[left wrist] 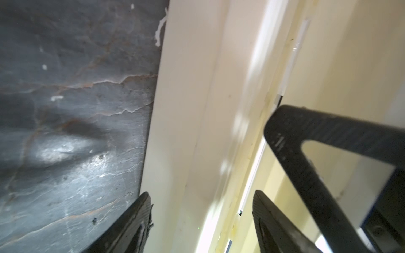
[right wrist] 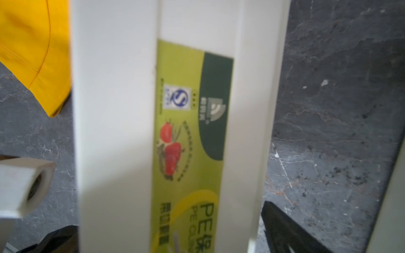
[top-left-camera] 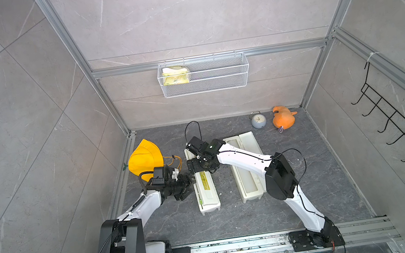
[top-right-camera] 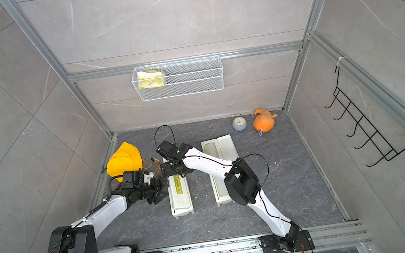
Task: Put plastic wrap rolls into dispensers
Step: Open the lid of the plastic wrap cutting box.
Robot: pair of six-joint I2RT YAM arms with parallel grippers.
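Two cream-white dispensers lie side by side on the dark floor. The left dispenser (top-left-camera: 205,185) (top-right-camera: 178,189) has its lid down, yellow label (right wrist: 190,135) up, so any roll inside is hidden. My left gripper (top-left-camera: 190,185) (left wrist: 201,219) is open at its left long side, jaws either side of the box's edge (left wrist: 186,131). My right gripper (top-left-camera: 199,164) (right wrist: 166,236) is open over the far half, one finger (right wrist: 282,227) down each side. The right dispenser (top-left-camera: 250,142) lies open, lid to the right. A pale plastic wrap roll (top-left-camera: 249,185) seems to lie in its trough, under my right arm.
A yellow cap (top-left-camera: 145,159) lies just left of the left dispenser, close behind my left wrist. A small clock (top-left-camera: 258,120) and an orange plush toy (top-left-camera: 283,119) stand at the back right. A wire basket (top-left-camera: 204,83) hangs on the back wall, a black hook rack (top-left-camera: 397,126) on the right wall.
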